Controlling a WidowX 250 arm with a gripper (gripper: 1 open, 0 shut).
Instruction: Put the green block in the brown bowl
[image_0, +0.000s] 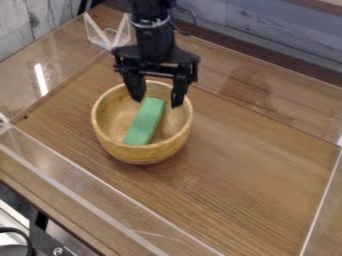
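The round light-brown wooden bowl (142, 127) looks smooth and matt, its grain faint on the thick rim. Inside lies a bright green flat block (146, 121), plain and matt, perhaps painted. The brown wood-grain tabletop (254, 190) carries a slight sheen. Clear glossy plastic walls (54, 60) catch the light. The black gripper (155, 93) looks like matt plastic or metal.

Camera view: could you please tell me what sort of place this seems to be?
Probably a robot test bench in a lab: a wooden table walled by clear plastic panels, one arm with an open hand, and only a brown bowl holding a green block.
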